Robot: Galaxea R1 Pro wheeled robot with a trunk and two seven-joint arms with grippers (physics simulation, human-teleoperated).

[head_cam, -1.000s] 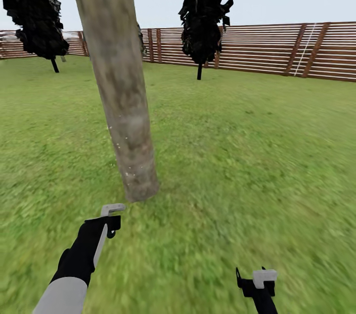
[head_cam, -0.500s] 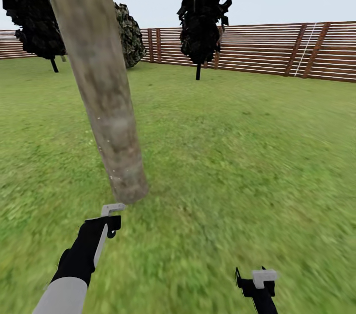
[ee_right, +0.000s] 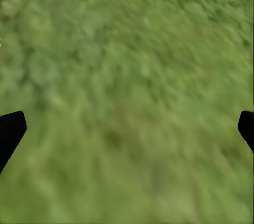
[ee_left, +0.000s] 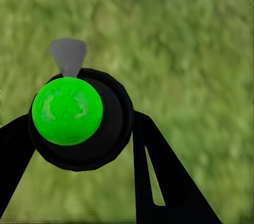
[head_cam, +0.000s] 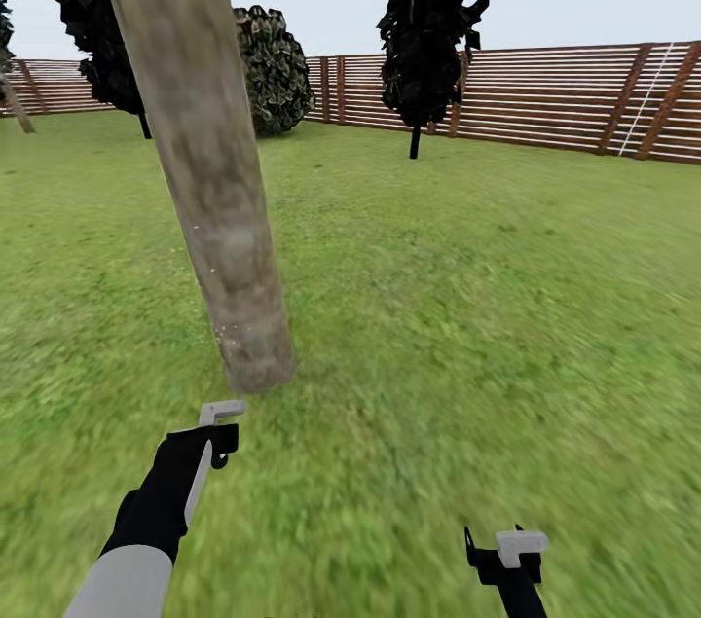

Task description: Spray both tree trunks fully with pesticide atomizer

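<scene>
Grey-brown tree trunk (head_cam: 209,180) now left of centre.

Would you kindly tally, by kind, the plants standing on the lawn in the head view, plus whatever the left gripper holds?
Thick leaning tree trunk: 1
Dark-crowned trees on thin stems, near the fence: 3
Round bush: 1
Atomizer with a green top, held by the left gripper: 1
Total: 6

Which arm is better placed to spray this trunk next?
Left. The left gripper holds the atomizer, and the tree trunk stands just ahead of it. The right gripper hangs open over grass.
</scene>
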